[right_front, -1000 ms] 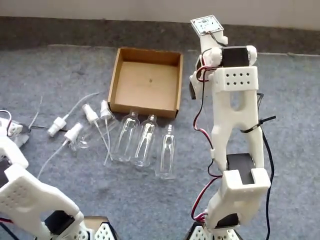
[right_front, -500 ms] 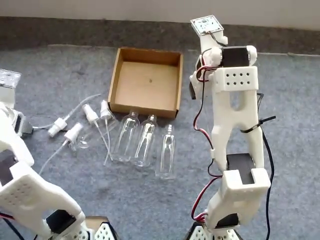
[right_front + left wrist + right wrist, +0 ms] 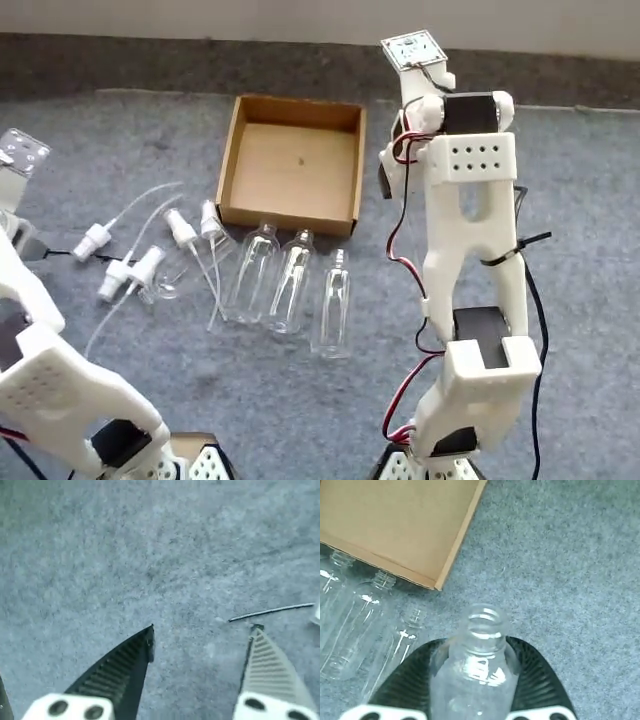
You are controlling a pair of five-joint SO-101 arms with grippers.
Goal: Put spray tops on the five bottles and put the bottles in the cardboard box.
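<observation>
Shallow brown cardboard box (image 3: 292, 160) is sitting far middle. Just right of it, the right tool (image 3: 476, 652) is clamping a clear plastic bottle (image 3: 480, 625), probably light and slick, so I'd be gripping mid-body. The left tool (image 3: 203, 629) is gaping wide, holding nothing.

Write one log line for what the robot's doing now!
right end effector: shut on uncapped bottle | left end effector: open over carpet | three bottles, spray tops: lying by cardboard box

Soft, even light washes the grey worktop (image 3: 200, 390); shadows are faint, and small glints streak the clear bottle (image 3: 479, 672).
</observation>
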